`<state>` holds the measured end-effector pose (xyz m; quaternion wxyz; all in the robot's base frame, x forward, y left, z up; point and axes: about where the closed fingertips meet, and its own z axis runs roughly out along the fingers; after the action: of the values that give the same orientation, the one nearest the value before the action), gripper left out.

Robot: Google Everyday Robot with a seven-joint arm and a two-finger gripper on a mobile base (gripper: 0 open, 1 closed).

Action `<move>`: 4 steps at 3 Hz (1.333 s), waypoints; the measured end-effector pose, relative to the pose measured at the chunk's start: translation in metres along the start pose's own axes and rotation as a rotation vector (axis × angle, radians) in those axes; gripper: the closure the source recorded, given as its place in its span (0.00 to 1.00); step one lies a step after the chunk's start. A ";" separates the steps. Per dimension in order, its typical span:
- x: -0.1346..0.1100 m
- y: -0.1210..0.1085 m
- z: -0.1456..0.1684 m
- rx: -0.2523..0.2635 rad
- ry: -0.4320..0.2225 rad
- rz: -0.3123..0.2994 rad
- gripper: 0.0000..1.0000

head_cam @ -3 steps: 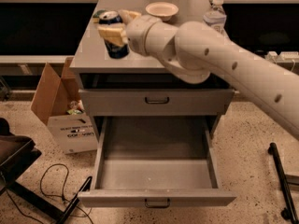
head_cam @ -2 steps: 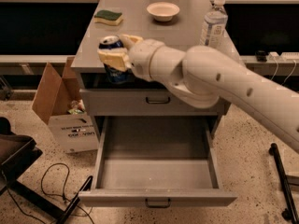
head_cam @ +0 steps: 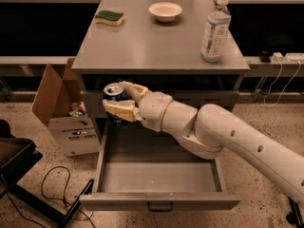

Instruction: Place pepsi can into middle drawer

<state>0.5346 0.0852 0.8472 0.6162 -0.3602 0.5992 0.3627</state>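
Hand, cream two-finger type on a white arm reaching in from the right, is clenched around the small dark-blue pepsi can with silver top. Can sits upright in the grasp, held above the far-left corner of the wide grey middle drawer, which is pulled out. Grey worktop carries a green-and-yellow sponge far left, a white bowl far centre and a clear plastic water bottle right. Open brown cardboard box stands on the floor, left.
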 end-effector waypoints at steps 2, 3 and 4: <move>0.013 -0.014 -0.006 -0.021 0.044 -0.030 1.00; 0.030 -0.039 -0.010 -0.071 0.119 -0.088 1.00; 0.054 -0.096 -0.022 -0.126 0.188 -0.155 1.00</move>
<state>0.6091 0.0205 0.7932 0.5597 -0.4757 0.6006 0.3157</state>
